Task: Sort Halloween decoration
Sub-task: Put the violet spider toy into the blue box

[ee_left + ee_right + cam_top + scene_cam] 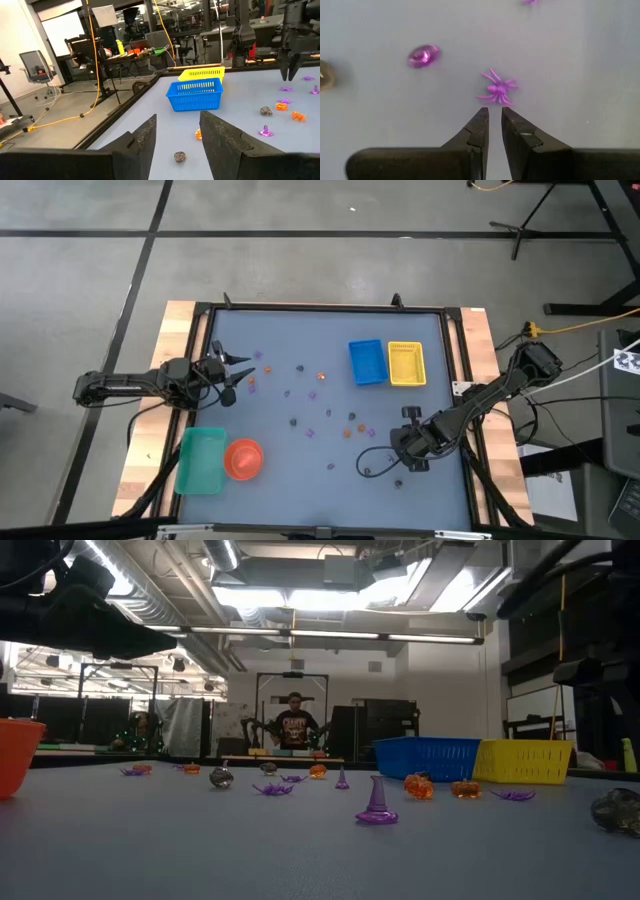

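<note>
Decorations (300, 405) scattered mid-frame in the high view, orange, purple and dark bits on the grey table (330, 340). Purple spider (497, 88) just ahead of the right gripper (494, 116), lower right, jaws nearly together, pinching nothing. Left gripper (177, 131) at left, spread, empty. Blue tray (367, 362) beside yellow tray (406, 363), upper right; green tray (201, 460) touching orange bowl (243, 458), lower left.

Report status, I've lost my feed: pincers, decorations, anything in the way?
Left pincer open, empty, hovering near table's left edge. Right pincer nearly shut, empty, just short of purple spider. Decorations scattered, unsorted; blue tray, yellow tray look empty. Nothing blocking.
</note>
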Available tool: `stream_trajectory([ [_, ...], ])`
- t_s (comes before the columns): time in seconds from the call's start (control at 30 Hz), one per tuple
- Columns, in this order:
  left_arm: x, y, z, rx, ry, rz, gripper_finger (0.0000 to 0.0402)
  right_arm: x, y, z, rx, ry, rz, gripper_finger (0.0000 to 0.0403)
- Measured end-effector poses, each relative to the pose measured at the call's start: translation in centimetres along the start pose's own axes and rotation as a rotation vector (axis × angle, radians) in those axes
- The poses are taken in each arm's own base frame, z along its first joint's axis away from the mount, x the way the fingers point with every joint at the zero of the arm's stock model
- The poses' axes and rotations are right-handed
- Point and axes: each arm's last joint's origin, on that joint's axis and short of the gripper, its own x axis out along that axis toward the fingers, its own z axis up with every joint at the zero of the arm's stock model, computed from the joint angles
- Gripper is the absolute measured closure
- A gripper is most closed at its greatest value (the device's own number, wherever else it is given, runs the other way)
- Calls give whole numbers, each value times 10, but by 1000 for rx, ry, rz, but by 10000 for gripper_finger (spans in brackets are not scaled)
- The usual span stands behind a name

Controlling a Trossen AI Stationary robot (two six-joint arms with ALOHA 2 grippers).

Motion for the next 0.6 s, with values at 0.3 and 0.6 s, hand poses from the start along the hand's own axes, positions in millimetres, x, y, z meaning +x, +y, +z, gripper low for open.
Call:
stream_trajectory([
  [0.3,0,0,0,0,0,0,264,0,-2,2,135,-4,11,300],
  [0.6,0,0,0,0,0,0,264,2,-13,14,239,-49,28,192],
])
